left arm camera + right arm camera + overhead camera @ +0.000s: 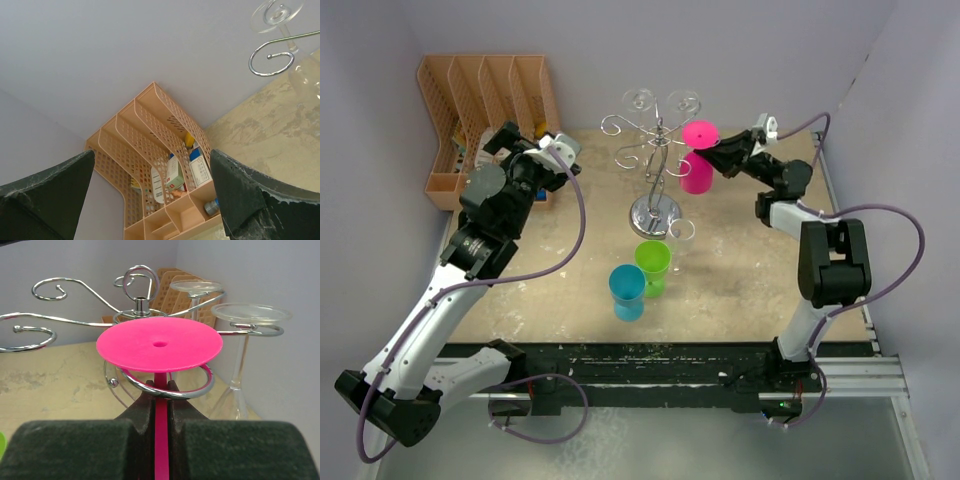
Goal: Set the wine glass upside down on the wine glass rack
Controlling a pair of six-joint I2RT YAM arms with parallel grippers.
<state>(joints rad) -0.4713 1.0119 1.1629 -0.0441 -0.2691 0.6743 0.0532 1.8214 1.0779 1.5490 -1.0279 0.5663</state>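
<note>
Wine glass (160, 343), bright pink, held upside down at the right side of the wine glass rack (658, 150), its flat foot uppermost and its bowl hanging below. The right gripper (161, 400) is clamped on the stem just under the foot. From the wrist camera, one curled arm of the rack loops around the stem beneath the foot; whether the foot rests on the wire cannot be told.

Two clear glasses (250, 315) hang from arms on the rack's far side. A green glass (653, 265) and a blue glass (627, 290) stand on the table (750, 290) just in front of the rack's round base. The left gripper (152, 165) is well to the left of the rack with its fingers spread and nothing between them, facing an orange organiser (150, 145).

Likely risks: letting go before the foot sits on the wire could let the glass drop or tilt out through the curl's open mouth — and a sideways tug while pulling back could rock the light rack and shake the clear glasses loose.
</note>
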